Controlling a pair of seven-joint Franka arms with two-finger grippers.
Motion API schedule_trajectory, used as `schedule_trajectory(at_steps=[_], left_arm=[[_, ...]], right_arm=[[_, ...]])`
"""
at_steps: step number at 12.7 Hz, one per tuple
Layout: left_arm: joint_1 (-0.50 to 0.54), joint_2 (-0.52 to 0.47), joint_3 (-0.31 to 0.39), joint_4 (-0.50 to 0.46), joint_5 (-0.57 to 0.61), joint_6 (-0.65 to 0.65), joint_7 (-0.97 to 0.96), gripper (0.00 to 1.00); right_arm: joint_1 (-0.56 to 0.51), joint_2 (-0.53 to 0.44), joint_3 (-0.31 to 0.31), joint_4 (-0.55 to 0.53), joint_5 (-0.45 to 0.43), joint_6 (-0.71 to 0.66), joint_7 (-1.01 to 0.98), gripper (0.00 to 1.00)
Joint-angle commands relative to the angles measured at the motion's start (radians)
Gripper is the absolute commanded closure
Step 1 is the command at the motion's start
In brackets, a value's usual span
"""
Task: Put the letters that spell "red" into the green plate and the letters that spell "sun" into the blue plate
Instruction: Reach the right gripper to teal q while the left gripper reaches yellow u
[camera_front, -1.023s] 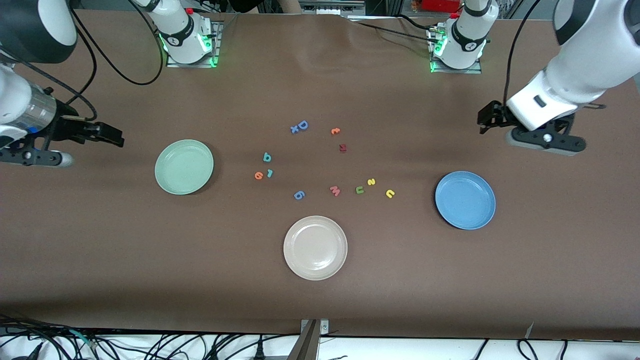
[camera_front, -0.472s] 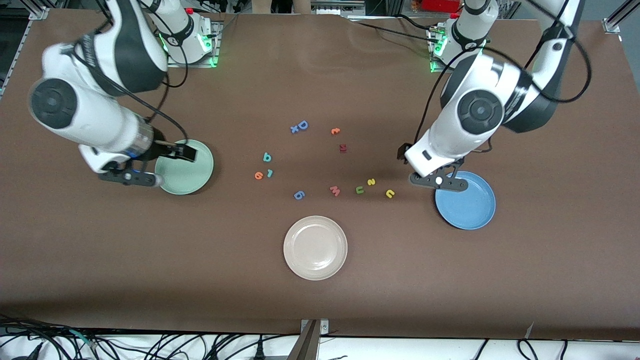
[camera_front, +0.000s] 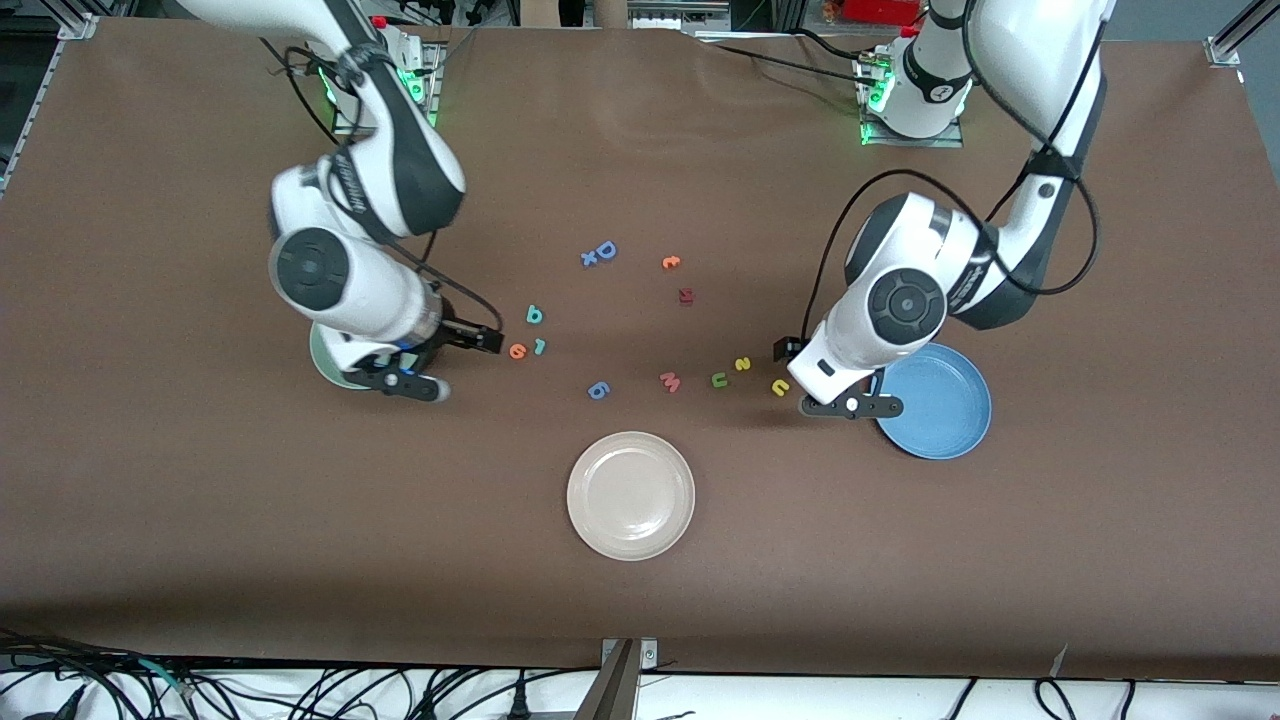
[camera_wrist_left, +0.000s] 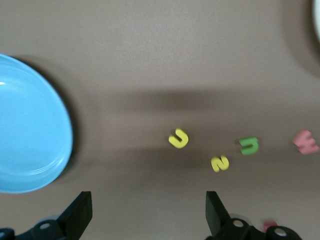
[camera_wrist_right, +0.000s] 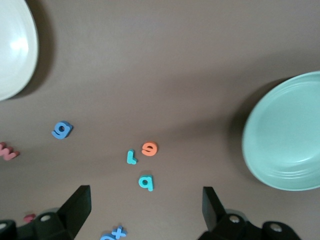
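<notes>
The teal d (camera_front: 534, 316), orange e (camera_front: 517, 351) and teal r (camera_front: 540, 347) lie close together beside the green plate (camera_front: 322, 366), which the right arm mostly hides. My right gripper (camera_front: 478, 338) hangs open over the table between that plate and these letters. In the right wrist view the d (camera_wrist_right: 145, 182), e (camera_wrist_right: 149, 148), r (camera_wrist_right: 131, 157) and green plate (camera_wrist_right: 290, 135) show ahead of the open right gripper (camera_wrist_right: 145, 210). The yellow s (camera_front: 742, 364), green u (camera_front: 719, 379) and yellow n (camera_front: 780, 387) lie beside the blue plate (camera_front: 945, 405). My left gripper (camera_front: 787, 350) is open and empty over the yellow n (camera_wrist_left: 178, 138).
A beige plate (camera_front: 630, 495) sits nearer the front camera than the letters. A blue 6 (camera_front: 598, 390) and pink M (camera_front: 670, 381) lie between the two letter groups. A blue D (camera_front: 604, 250), orange piece (camera_front: 671, 263) and dark red piece (camera_front: 685, 296) lie farther back.
Both arms swung in from the table's ends toward the letters: the right across the green plate, the left past the blue plate's rim. Both grippers stayed open.
</notes>
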Motion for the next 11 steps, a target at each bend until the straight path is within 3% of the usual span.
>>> schedule_trajectory(at_steps=[1,3,5,7,9,11], left_arm=[[-0.004,-0.003,-0.003,-0.09,-0.007,0.105,-0.067,0.0],[0.004,-0.004,-0.006,-0.159,-0.007,0.209,-0.072,0.0],[0.009,0.024,-0.006,-0.161,-0.009,0.281,-0.075,0.0],[0.012,0.078,-0.005,-0.167,-0.067,0.395,-0.075,0.0],[0.009,0.089,-0.005,-0.167,-0.073,0.41,-0.075,0.0],[0.009,0.103,-0.005,-0.164,-0.075,0.413,-0.075,0.15]], right_arm=[[0.03,0.04,-0.007,-0.043,0.014,0.07,0.054,0.04],[0.079,0.044,-0.007,-0.169,0.014,0.253,0.077,0.02],[0.113,0.066,-0.006,-0.244,0.014,0.377,0.105,0.02],[0.127,0.097,-0.006,-0.247,0.016,0.372,0.119,0.02],[0.13,0.097,-0.006,-0.278,0.016,0.374,0.134,0.02],[0.13,0.097,0.0,-0.292,0.019,0.372,0.14,0.05]])
